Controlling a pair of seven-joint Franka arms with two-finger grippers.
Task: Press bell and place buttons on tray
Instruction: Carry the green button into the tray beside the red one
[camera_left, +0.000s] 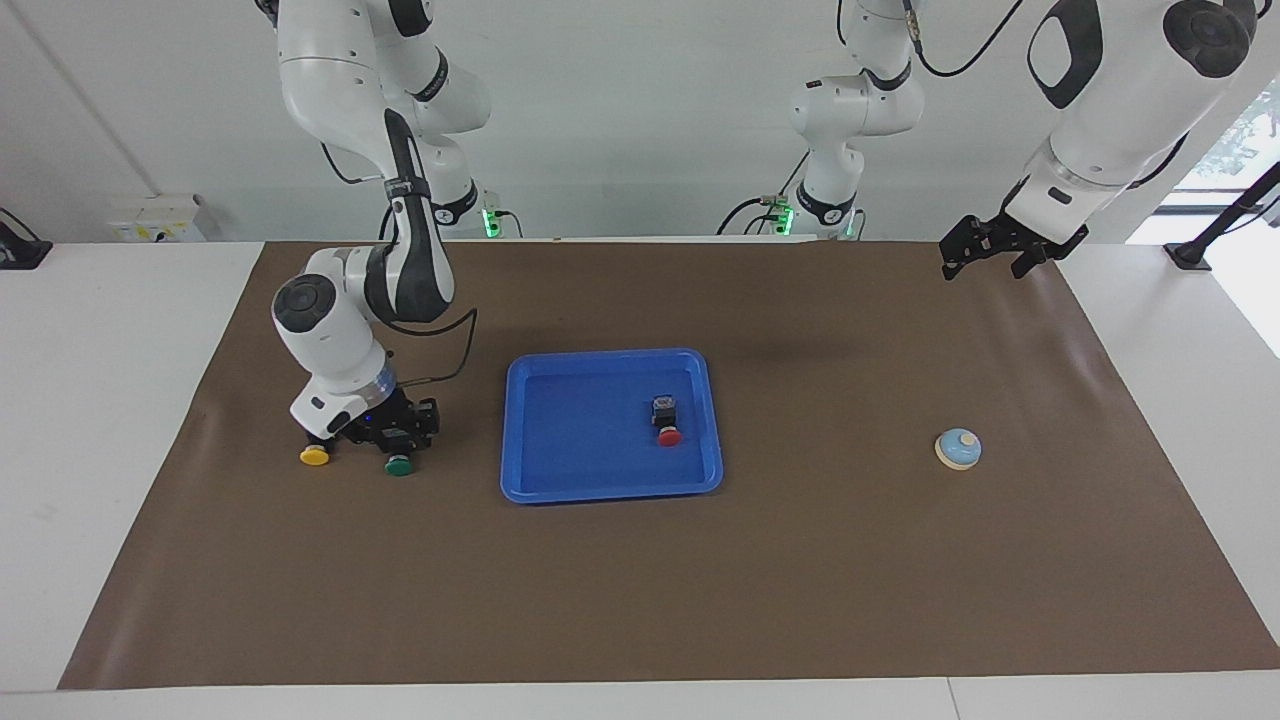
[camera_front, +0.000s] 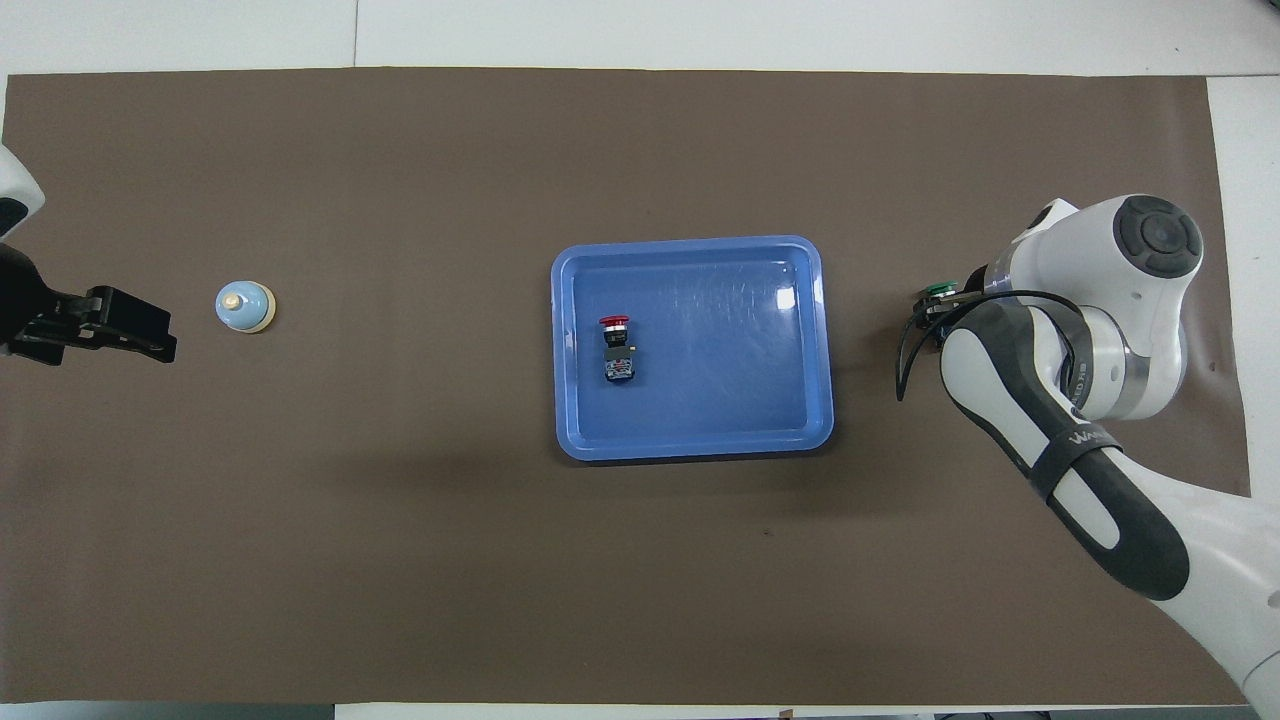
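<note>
The green button (camera_left: 399, 464) (camera_front: 940, 291) lies on the brown mat toward the right arm's end of the table, and my right gripper (camera_left: 398, 440) (camera_front: 935, 310) is down on it, closing on its black body. The yellow button (camera_left: 315, 455) lies beside it; the right arm hides it in the overhead view. The red button (camera_left: 668, 430) (camera_front: 617, 345) lies on its side in the blue tray (camera_left: 610, 492) (camera_front: 690, 450). The bell (camera_left: 958, 449) (camera_front: 244, 305) stands toward the left arm's end. My left gripper (camera_left: 984, 268) (camera_front: 165, 335) waits open in the air beside the bell, holding nothing.
A brown mat (camera_left: 800, 580) covers most of the white table. The right arm's elbow (camera_front: 1100, 310) hangs over the mat's edge beside the tray. Another white arm (camera_left: 850, 110) stands at the robots' edge of the table.
</note>
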